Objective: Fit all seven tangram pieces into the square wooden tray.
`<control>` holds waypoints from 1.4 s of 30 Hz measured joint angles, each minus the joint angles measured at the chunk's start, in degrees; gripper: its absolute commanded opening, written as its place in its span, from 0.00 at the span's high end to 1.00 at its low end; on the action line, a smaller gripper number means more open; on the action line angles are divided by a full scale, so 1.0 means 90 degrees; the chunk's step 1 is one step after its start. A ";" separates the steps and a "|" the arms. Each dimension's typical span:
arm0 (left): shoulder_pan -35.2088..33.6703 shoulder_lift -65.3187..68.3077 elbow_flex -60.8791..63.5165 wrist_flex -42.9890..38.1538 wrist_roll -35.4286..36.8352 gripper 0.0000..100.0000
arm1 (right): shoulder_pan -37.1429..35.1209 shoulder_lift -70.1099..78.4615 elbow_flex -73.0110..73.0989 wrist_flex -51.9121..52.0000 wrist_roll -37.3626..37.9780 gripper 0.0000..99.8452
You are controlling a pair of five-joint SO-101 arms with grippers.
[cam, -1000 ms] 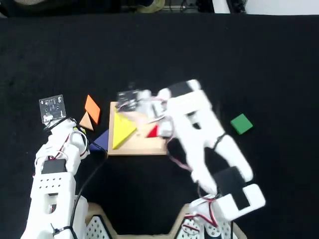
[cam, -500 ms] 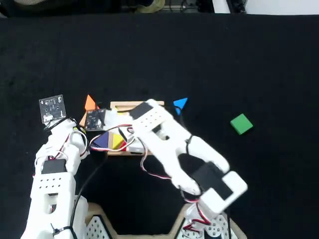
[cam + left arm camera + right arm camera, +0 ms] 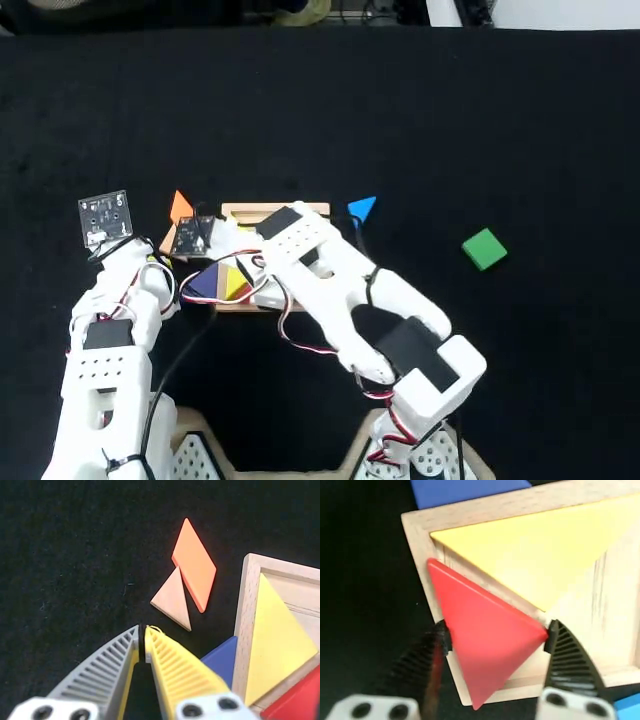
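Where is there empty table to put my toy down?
Plenty of bare black table beyond the tray, and between the small blue triangle and the green square. It is crowded beside the tray where the orange piece, tan triangle and left pincer sit, and over the tray, where the right pincer is open around the red triangle.

I steer two chunky arms, the left white plastic arm (image 3: 100, 350) and the right white plastic arm (image 3: 340, 285). Both have black patches and thin red wires (image 3: 300, 338). My left gripper (image 3: 141, 628) has a ridged grey finger (image 3: 107, 665) and a yellow finger (image 3: 175, 665). My right gripper (image 3: 498, 630) has black fingers (image 3: 567, 650). Both have white bases with round screw holes.
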 measured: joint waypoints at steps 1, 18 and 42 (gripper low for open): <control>0.0000 0.0000 0.0000 0.0000 0.0000 0.97 | 0.0000 0.0000 0.0000 0.0000 -0.0029 0.72; 0.0000 0.0000 0.0000 0.0000 0.0000 0.97 | -0.0020 0.0000 -0.0010 -0.0029 -0.0059 0.72; -0.0010 0.0000 0.0000 0.0000 0.0010 0.97 | -0.0313 -0.0215 -0.0010 0.0098 -0.0010 0.71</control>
